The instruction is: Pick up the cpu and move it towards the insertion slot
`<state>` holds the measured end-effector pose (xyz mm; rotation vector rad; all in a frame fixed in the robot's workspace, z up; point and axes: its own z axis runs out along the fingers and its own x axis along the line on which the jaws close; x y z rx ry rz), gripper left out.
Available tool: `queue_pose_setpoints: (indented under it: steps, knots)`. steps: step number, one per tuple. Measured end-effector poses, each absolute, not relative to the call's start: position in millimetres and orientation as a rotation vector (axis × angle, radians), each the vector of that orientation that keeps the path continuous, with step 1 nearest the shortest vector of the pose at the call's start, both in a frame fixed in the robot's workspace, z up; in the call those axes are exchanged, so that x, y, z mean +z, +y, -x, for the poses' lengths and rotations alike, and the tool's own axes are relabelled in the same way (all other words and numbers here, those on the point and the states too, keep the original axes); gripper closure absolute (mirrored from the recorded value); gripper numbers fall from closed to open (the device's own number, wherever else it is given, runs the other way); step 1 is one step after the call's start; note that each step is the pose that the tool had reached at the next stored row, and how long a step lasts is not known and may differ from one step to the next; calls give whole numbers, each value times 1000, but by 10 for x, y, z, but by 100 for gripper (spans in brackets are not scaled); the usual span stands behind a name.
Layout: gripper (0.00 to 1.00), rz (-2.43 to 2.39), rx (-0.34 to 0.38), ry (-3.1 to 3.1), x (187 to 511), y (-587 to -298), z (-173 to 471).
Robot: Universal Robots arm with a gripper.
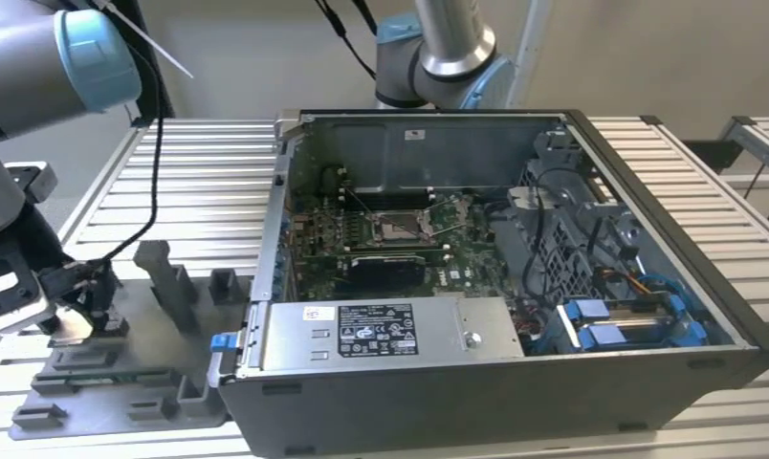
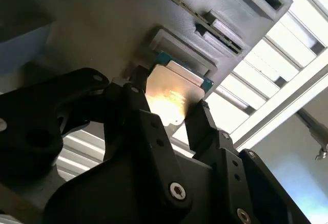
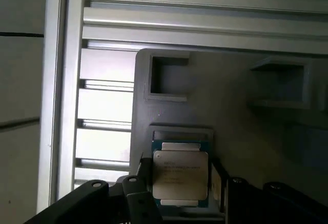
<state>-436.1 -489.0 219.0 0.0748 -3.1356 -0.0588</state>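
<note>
One cpu (image 3: 180, 179), silvery top up, is at its recess on the grey tray (image 3: 241, 106), directly between the two sides of your claw (image 1: 85, 311). You cannot tell whether the claw pinches it or merely straddles it. One insertion slot (image 1: 398, 227) sits inside the open computer case (image 1: 487, 402), well apart toward the exterior view's right.

obstacle: case wall (image 1: 278, 191) — between gripper (image 1: 89, 311) and insertion slot (image 1: 398, 227) | free: overhead (top open)
</note>
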Motion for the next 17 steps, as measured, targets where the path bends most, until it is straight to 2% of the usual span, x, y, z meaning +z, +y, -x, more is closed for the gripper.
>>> queue_pose_setpoints:
  steps: [17]
  knots:
    - [100, -75, -59, -3134, 2967, -4890, 4361]
